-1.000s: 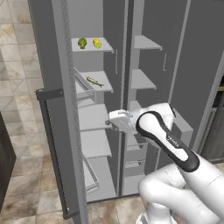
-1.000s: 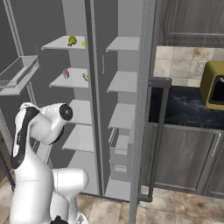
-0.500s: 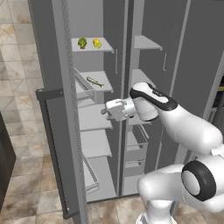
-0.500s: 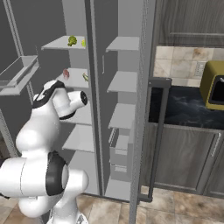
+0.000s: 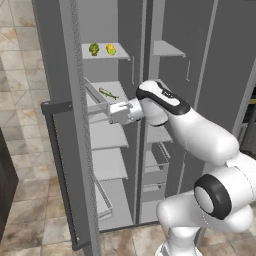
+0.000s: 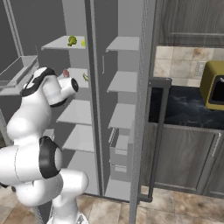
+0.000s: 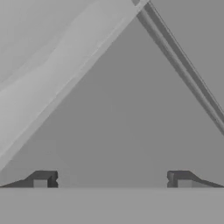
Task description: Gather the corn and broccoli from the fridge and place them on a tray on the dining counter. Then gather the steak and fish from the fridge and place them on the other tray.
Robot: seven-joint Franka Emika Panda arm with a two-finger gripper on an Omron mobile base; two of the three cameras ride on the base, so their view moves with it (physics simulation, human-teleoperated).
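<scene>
The fridge [image 5: 210,75] is standing open with both doors swung wide, and the gathering looks like it is barely getting under way: the broccoli [image 5: 93,48] and the corn [image 5: 111,49] are both sitting on the top shelf of the left compartment, side by side, the corn at about 3 o'clock of the broccoli, and nothing is travelling toward the dining counter. In the right base view the same pair is showing up on that top shelf, broccoli [image 6: 71,41] with the yellow cob just beside it, and a small reddish shape, probably the steak [image 6: 66,73], is lying on the shelf below, partly hidden by the arm. The fish can be made out on the second shelf in the left base view, and no tray is showing. So, judging from this, all four items are waiting to be fetched. The gripper [image 5: 106,111] is in front of the left compartment at second-shelf level, roughly 6 o'clock of the vegetables, its fingertips [image 7: 43,179] standing spread wide and carrying nothing, facing bare grey wall.
</scene>
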